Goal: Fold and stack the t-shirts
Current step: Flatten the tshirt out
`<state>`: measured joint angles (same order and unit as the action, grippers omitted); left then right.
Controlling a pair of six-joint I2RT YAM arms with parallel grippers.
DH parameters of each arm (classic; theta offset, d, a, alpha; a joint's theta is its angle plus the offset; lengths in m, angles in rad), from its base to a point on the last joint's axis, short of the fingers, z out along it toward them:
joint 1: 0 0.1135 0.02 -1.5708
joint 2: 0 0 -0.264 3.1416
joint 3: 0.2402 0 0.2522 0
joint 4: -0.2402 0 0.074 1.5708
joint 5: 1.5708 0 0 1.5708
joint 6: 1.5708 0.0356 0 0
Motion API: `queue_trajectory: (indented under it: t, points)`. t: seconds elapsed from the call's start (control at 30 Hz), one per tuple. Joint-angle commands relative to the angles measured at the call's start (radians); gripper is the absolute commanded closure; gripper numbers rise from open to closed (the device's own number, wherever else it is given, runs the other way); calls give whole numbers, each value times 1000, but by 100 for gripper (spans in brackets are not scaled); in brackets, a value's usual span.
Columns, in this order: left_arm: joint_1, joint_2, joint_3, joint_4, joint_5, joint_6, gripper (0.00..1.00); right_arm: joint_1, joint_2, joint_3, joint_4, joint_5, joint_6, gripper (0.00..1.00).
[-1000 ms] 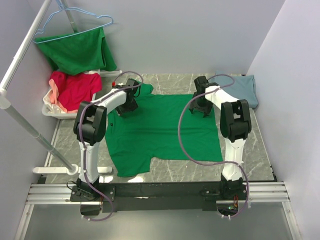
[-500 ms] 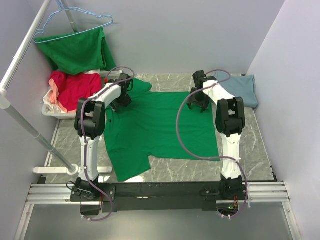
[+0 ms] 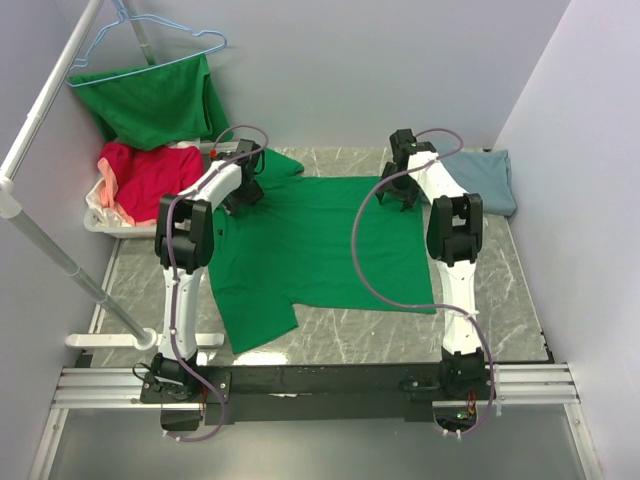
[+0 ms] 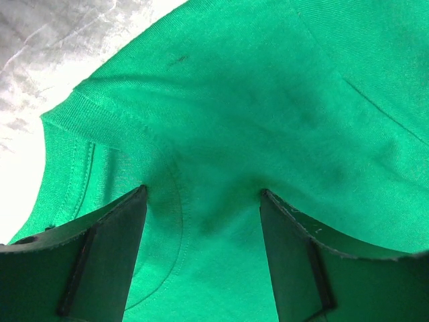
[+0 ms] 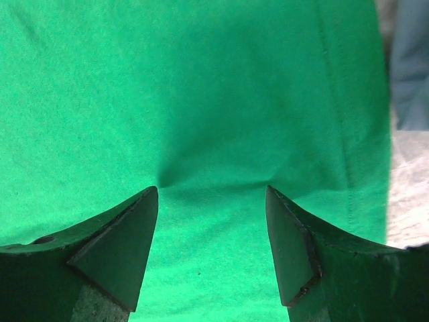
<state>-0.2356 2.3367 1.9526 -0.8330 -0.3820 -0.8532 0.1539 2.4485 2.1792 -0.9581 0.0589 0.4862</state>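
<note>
The green t-shirt [image 3: 320, 250] lies spread flat in the middle of the surface [image 3: 340, 345], with its neck and sleeves to the left and its hem to the right. The left arm [image 3: 215, 185] reaches to its far-left part, near a ribbed edge, and the right arm [image 3: 440, 185] reaches to its far-right corner, beside the hem seam. The left jaws and the right jaws both stand wide and hold nothing. Their tips press down on the cloth, which puckers a little between them.

The step in hand, I judge, is to slide the spread t-shirt away from me with open jaws. To do the first fold well later, each pair of jaws should close on the edge itself, not on a bump from the middle of the cloth. The two arms should then lift together, equally high, so that the cloth does not twist or drag.

Counted, there are five t-shirts:
- Two green ones: this one, and a second green t-shirt [image 3: 155, 100] hanging beyond its far-left corner, below a hanger [image 3: 150, 45].
- One blue-grey t-shirt [image 3: 490, 178], folded, just beyond its far-right corner.
- One red t-shirt [image 3: 150, 175] and one pink t-shirt [image 3: 108, 205], both in a white basket [image 3: 95, 222] to its left.

There are two arms.
</note>
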Motion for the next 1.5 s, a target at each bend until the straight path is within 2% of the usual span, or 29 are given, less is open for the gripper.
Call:
queue_trajectory:
  t: [0.0, 0.1, 0.23, 0.33, 0.47, 0.57, 0.6, 0.63, 0.7, 0.8, 0.97, 1.17, 1.3, 1.47]
  points:
    - [9, -2, -19, 8, 6, 40, 27, -19, -37, 19, -2, 21, -15, 28]
    - [9, -108, -127, 81, 12, 48, 27, -17, -132, -99, 59, 22, -18, 28]
    - [9, -311, -300, 274, 26, 68, 26, -19, -322, -243, 154, 39, -18, 28]
    - [9, -450, -372, 307, 2, 83, 25, -17, -461, -346, 215, 64, -12, 28]
    - [7, -601, -425, 230, -20, 60, 25, -17, -624, -465, 240, 55, -5, 28]
    - [-11, -719, -530, 184, -41, 22, 26, -13, -779, -643, 274, 29, 9, 28]
    - [-19, -755, -610, 166, -50, 13, 27, -8, -825, -762, 295, 22, 14, 28]
    - [-28, -792, -653, 161, -58, 0, 27, -5, -918, -823, 315, 18, 26, 28]
    - [-59, -908, -780, 147, -51, -41, 28, -1, -1003, -974, 358, 2, 35, 29]
    - [-122, -1062, -917, 112, -70, -105, 29, 18, -1149, -1116, 374, 2, 48, 30]
    - [-223, -1282, -1049, -4, -58, -236, 32, 116, -1315, -1231, 351, 44, 66, 30]
    - [-350, -1350, -1110, -198, -77, -426, 38, 187, -1413, -1338, 364, 55, 97, 30]
    - [-459, -1341, -1172, -192, -52, -521, 41, 191, -1442, -1403, 383, 41, 104, 30]
    - [-625, -1271, -1280, -187, -25, -710, 45, 196, -1442, -1446, 397, 42, 98, 30]
